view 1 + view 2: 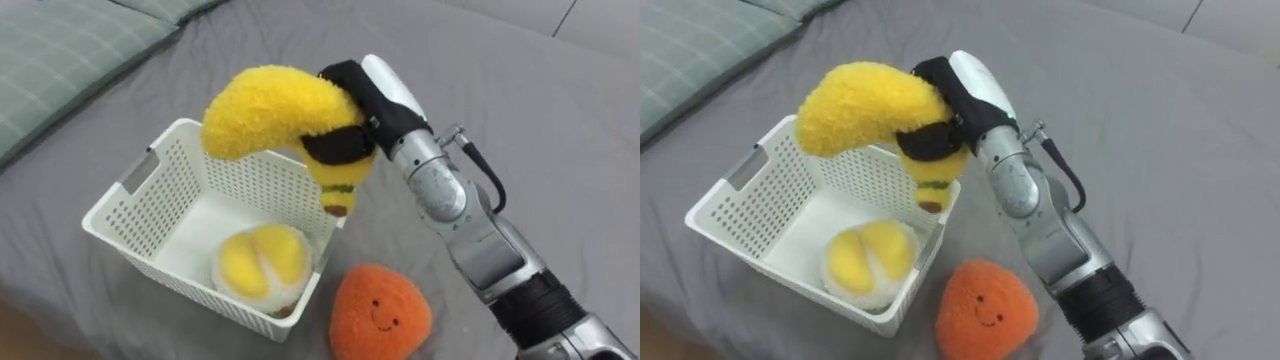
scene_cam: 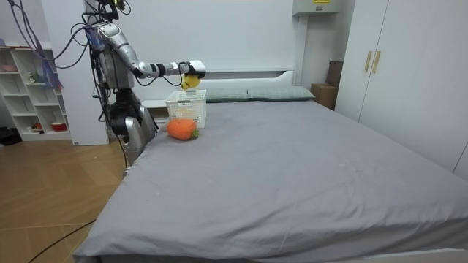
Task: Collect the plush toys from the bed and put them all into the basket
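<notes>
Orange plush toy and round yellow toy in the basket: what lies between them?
The white basket's side wall stands between the orange plush toy and the round yellow toy, in the left eye view.

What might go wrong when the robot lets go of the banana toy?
1. The right hand holds the plush banana with its lower end right over the rim of the white basket, so it may catch there and tumble onto the bed.
2. The round yellow toy already fills that corner, so the long banana might land on it and stick out.
</notes>
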Tool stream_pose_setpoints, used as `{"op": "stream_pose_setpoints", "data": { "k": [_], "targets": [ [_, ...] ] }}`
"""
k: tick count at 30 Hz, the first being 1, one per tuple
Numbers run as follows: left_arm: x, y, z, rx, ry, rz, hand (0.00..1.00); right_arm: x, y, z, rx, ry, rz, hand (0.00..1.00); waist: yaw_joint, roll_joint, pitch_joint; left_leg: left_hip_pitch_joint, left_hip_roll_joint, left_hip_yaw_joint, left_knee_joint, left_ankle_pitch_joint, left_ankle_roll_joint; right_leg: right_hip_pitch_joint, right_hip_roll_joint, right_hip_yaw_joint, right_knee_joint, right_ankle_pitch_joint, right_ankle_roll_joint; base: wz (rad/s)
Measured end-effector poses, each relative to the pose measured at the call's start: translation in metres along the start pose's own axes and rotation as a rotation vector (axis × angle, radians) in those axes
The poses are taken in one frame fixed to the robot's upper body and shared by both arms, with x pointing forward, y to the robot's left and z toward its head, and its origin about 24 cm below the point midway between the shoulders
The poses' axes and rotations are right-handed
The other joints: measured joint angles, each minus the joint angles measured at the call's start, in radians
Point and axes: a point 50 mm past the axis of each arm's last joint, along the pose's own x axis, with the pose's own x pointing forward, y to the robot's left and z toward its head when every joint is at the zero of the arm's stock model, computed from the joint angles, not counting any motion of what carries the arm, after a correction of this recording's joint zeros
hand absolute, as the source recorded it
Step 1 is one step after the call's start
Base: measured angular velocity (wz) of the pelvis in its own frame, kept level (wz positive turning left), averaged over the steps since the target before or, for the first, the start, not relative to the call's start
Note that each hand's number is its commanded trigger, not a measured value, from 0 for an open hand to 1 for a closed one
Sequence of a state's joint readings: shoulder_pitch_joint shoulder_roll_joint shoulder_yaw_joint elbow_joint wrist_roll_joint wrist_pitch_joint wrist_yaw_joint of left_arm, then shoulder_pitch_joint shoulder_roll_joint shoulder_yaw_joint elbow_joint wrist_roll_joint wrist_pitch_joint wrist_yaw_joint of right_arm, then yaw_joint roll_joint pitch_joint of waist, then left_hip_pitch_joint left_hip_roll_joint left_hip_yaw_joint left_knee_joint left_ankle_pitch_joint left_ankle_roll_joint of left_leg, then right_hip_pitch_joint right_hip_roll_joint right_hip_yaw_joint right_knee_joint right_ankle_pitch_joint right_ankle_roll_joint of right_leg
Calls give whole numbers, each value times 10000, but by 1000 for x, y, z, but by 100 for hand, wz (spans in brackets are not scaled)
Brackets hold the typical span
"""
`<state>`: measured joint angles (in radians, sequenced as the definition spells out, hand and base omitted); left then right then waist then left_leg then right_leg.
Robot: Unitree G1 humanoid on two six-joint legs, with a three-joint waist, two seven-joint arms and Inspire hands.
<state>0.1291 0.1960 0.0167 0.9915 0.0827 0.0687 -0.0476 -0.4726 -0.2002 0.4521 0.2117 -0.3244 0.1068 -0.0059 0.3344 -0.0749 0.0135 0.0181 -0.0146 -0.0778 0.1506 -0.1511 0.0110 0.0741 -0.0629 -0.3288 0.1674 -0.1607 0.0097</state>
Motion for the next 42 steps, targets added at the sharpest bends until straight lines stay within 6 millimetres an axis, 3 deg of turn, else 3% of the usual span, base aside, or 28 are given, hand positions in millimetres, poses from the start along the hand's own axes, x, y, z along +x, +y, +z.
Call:
{"op": "stream_pose_setpoints", "data": {
  "k": [1,10,15,23,42],
  "targets": [
    [0,-1,0,-82,62,-30,0,0,1,0,33,81,74,0,57,-15,21,-81,-36,-101,16,-7,10,1,-11,-14,-6,-16,17,23],
    [0,-4,10,14,-53,-45,0,2,12,-4,-45,663,639,0,553,-81,26,-439,-348,-645,227,45,83,-24,-72,-42,-50,-175,92,20],
    [0,-3,11,159,-33,-8,0,2,12,-9,-73,951,645,0,559,-180,45,-449,-422,-877,247,50,89,127,-83,-278,-173,-166,114,14],
    [0,-1,9,187,158,98,0,2,18,-14,-31,1267,856,0,582,-476,63,-428,-431,-898,318,49,90,184,-83,-288,-162,-159,120,1],
    [1,-1,12,186,83,145,0,1,25,-27,172,1821,1042,0,685,-456,77,-330,-326,-612,186,46,97,95,-79,-60,-119,-140,120,-3]
  ]
}}
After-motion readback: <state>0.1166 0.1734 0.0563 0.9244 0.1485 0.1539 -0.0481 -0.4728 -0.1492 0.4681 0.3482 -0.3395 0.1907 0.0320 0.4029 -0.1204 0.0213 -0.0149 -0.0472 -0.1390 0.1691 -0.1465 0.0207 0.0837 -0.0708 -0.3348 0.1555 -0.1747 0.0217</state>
